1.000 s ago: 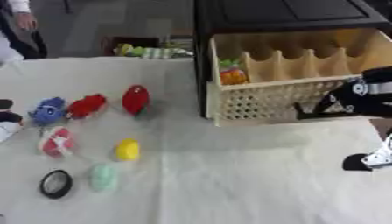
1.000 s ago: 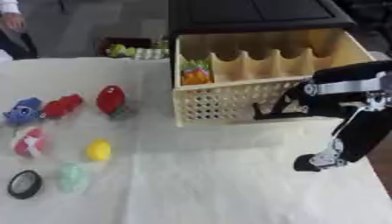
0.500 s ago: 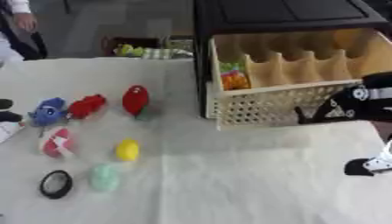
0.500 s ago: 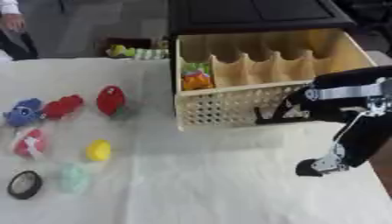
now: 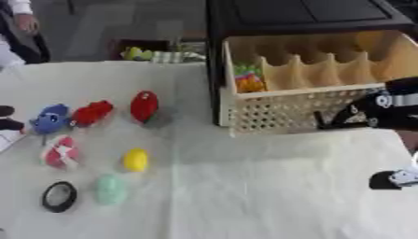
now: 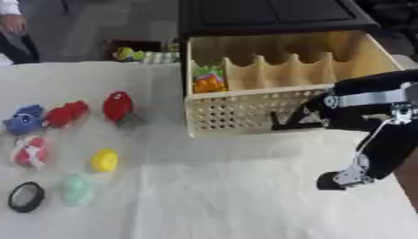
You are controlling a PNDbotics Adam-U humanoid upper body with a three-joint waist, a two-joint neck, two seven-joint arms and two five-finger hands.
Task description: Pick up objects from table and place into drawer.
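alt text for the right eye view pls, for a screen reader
An open wooden drawer with a perforated front holds one colourful item in its left slot; the robot's right arm reaches across its front. Seven small objects, among them a yellow one and a black ring, lie on the white table.

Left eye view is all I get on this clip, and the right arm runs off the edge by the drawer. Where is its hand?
Observer: The right eye view shows it whole. The right hand is at the drawer front, one finger by it and the other low over the white table cloth, in front of the drawer's right end.
Operator: Is it carrying anything?
Observer: No item shows at the hand in that view.
Operator: Can you see the drawer's right end?
Observer: Yes, its right side wall shows, with the arm crossing its front corner.
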